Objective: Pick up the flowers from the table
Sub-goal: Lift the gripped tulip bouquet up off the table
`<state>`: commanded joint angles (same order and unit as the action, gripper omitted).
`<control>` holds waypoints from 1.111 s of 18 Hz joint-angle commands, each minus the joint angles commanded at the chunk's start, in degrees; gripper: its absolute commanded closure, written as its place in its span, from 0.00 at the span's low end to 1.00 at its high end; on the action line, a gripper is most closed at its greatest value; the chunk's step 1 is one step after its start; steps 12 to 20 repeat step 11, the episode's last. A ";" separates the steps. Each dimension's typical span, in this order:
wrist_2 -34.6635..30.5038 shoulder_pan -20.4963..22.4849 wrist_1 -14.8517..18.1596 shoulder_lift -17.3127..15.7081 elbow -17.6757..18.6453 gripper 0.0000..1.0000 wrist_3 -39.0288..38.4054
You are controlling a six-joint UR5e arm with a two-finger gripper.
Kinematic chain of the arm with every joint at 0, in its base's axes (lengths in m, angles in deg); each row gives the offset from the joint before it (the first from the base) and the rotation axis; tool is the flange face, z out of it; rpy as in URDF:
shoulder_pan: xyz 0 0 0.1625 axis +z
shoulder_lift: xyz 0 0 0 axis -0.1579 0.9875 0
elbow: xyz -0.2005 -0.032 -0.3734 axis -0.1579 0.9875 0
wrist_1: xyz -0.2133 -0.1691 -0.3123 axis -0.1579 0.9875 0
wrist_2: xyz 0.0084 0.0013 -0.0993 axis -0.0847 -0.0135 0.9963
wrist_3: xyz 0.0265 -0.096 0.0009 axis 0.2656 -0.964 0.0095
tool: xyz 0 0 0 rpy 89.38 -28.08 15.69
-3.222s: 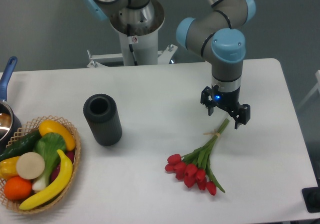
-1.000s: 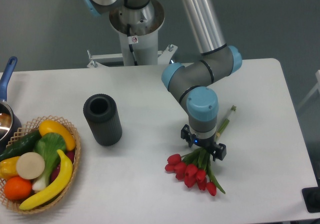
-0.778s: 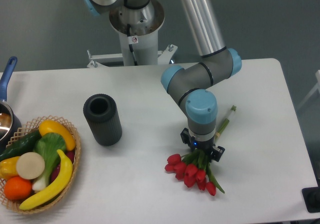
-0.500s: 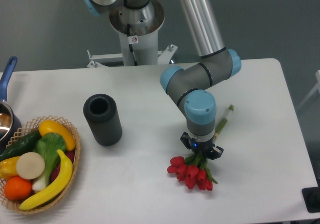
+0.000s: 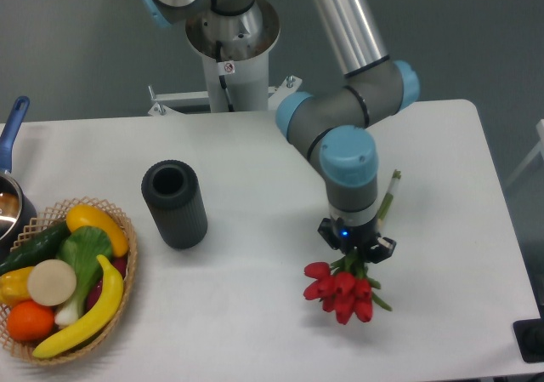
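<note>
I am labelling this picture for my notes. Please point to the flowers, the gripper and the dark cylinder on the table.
flowers point(image 5: 342, 288): fixed camera view, on the red tulip heads.
gripper point(image 5: 356, 251): fixed camera view, midway between its fingertips, at the stems.
dark cylinder point(image 5: 177, 208): fixed camera view, on its ribbed side wall.

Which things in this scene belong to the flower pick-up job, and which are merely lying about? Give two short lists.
Part of the job:
- the flowers, red tulips with green stems
- the gripper, closed on their stems
- the table

Just lying about:
- the dark cylinder, standing upright
- the wicker basket of produce
- the pan with a blue handle at the left edge
</note>
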<state>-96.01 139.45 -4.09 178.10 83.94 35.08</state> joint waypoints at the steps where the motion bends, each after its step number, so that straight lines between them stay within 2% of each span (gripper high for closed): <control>1: 0.63 0.62 1.49 -0.52 -0.70 1.00 0.09; 5: 0.81 1.15 8.43 -1.93 -3.86 1.00 3.59; 8: 0.63 1.32 11.16 -2.29 -5.10 1.00 4.40; 20: 0.63 1.24 11.35 -2.20 -5.54 1.00 5.18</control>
